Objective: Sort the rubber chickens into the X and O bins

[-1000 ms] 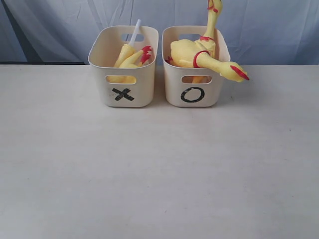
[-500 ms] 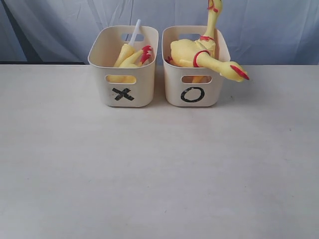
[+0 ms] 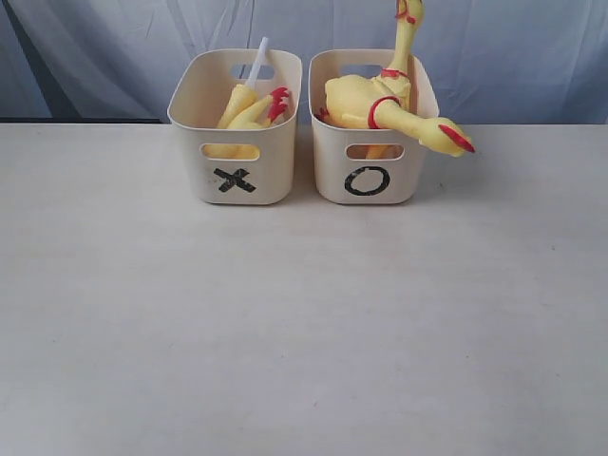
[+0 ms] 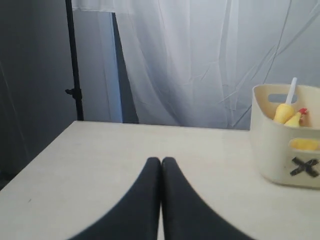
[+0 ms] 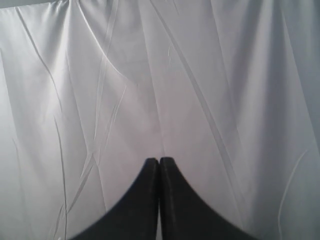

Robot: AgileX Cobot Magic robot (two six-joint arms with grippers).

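The table point(image 3: 304, 323) shows no loose chicken. The X bin point(image 3: 275, 171) lies ahead of the left gripper point(image 4: 161, 162), well apart, with the O bin point(image 3: 328, 166) just beside it. Whole chickens point(image 3: 351, 100) fill O, one head point(image 3: 446, 135) hanging over its rim. Broken pieces point(image 3: 242, 106) with a tube point(image 3: 257, 59) sit in X. Both grippers are pressed together and empty; the right gripper point(image 5: 159, 162) faces only curtain point(image 5: 160, 75). Sorting looks done, so it is best to leave the arms clear of that head.

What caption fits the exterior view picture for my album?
Rubber chickens sit in the X bin and O bin on a pale table; one hangs over the O bin's side.
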